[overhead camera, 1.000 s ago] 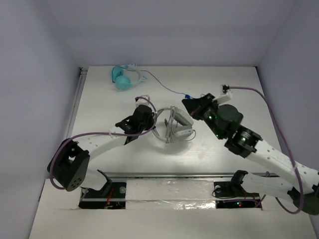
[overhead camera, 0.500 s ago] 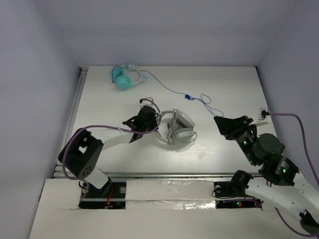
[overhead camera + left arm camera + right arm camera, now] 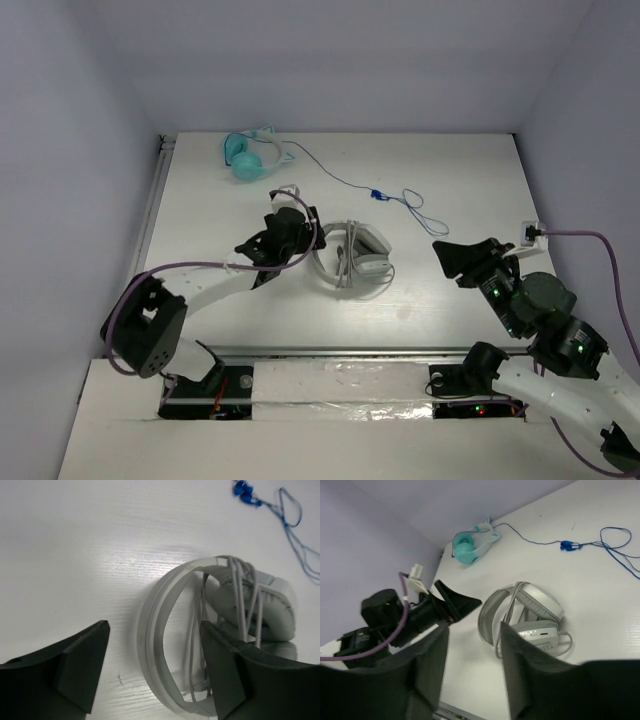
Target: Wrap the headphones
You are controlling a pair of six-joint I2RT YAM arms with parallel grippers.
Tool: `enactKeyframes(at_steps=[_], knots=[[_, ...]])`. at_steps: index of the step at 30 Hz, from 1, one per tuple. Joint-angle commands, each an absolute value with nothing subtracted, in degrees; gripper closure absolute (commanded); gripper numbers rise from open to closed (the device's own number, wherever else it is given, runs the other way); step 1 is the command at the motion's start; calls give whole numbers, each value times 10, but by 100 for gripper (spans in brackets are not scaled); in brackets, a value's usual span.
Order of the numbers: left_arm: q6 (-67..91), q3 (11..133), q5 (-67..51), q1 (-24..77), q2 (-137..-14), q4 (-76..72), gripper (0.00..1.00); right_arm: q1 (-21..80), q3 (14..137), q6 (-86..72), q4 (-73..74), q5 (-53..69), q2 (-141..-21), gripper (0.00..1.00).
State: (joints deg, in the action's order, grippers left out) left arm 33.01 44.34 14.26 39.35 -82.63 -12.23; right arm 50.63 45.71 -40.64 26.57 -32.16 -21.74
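1. Shows the headphones (image 3: 352, 255) lying on their side in the middle of the table (image 3: 470, 170), with the thin grey cable (image 3: 245, 592) looped across the ear pads (image 3: 260, 610) and the headband (image 3: 150, 630).
2. Finds the left gripper (image 3: 154, 630) at nine o'clock of them and just beside. Jaws spread wide either side of the headband arc, clasping nothing.
3. Places the right gripper (image 3: 472, 630) at about three o'clock, well apart, jaws parted and empty.
4. Judged light overall: stiff but springy in the headband, soft and yielding at the grey pads. Smooth white plastic, likely to slip between hard fingers.
5. Points to the flat middle of the headband or the hard shell of a cup as the sound hold. Warns against the limp cable, which is apt to slide or unwind if tugged.
6. Reveals no brand, label or readable writing in any view. Small marks on one cup, too small to make out.
7. Leaves the teal headphones (image 3: 250, 157) at eleven o'clock near the far edge, with their blue-plug cable (image 3: 375, 193) trailing toward one o'clock, apart from the white pair.
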Motion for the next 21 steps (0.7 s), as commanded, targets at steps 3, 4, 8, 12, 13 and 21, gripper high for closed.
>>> enactKeyframes(at_steps=[3, 4, 8, 12, 13, 21], knots=[[316, 483, 192, 391, -681, -78, 14, 504, 522, -374, 298, -337, -207, 35], [309, 487, 193, 391, -635, -59, 12, 504, 528, -367, 308, -341, -200, 4], [303, 519, 235, 391, -537, 21, 1, 504, 573, -351, 346, -372, -193, 0], [294, 549, 279, 391, -480, 89, 1, 504, 589, -344, 373, -388, -190, 0], [294, 550, 276, 391, -463, 94, 1, 504, 588, -344, 373, -388, -188, 0], [284, 531, 236, 391, -414, 63, 1, 504, 589, -347, 377, -352, -177, 0]])
